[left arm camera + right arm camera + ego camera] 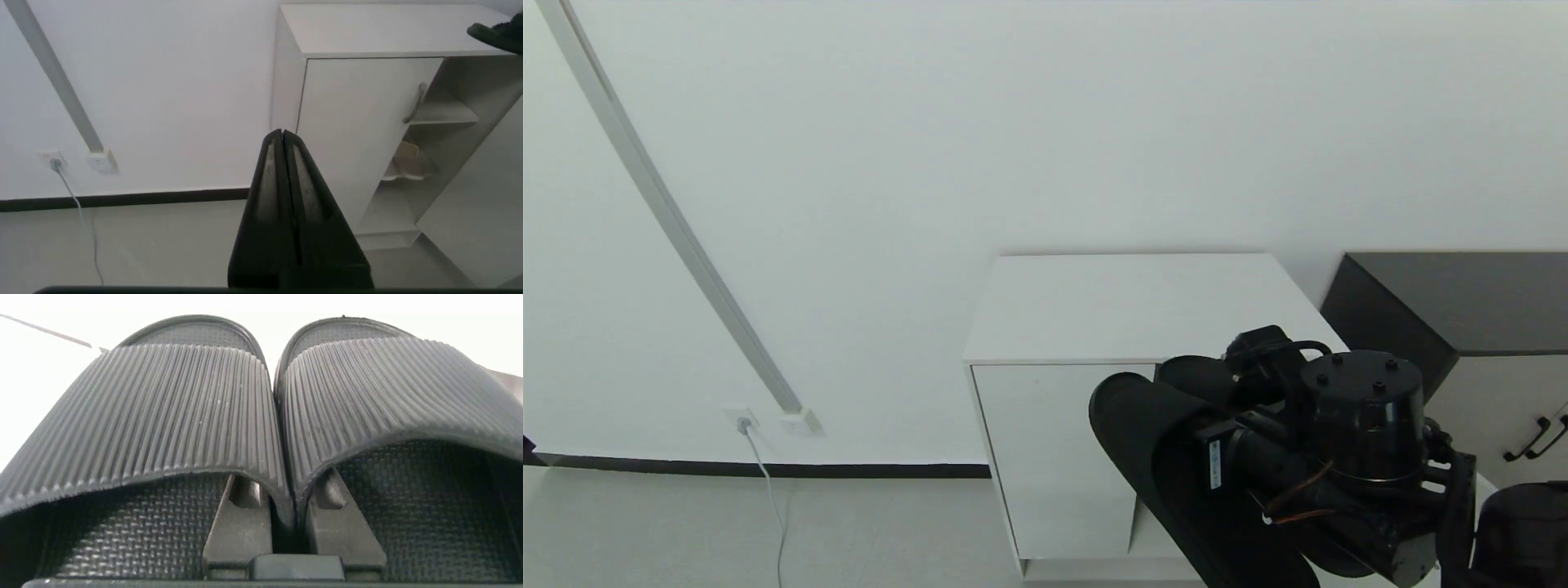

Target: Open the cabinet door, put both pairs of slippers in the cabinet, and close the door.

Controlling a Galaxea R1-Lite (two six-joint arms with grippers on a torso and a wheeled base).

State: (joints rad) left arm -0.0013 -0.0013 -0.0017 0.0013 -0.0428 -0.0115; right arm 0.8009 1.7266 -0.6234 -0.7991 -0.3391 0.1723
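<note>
A small white label (1215, 465) is seen on the right arm, its print too small to be read. The black slippers (1147, 445), ribbed across the straps and studded on the footbeds, are pinched side by side by the right gripper (284, 518) in front of the white cabinet (1127, 306), whose right door (359, 139) stands open. A pale pair (409, 162) lies on a shelf inside the cabinet. The left gripper (283, 143) is pressed closed on nothing, apart from the cabinet.

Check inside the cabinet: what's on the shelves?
Visible: light slippers sit midway up inside the cabinet. Its closed left door hides the rest; the black slippers block the interior in the head view.
</note>
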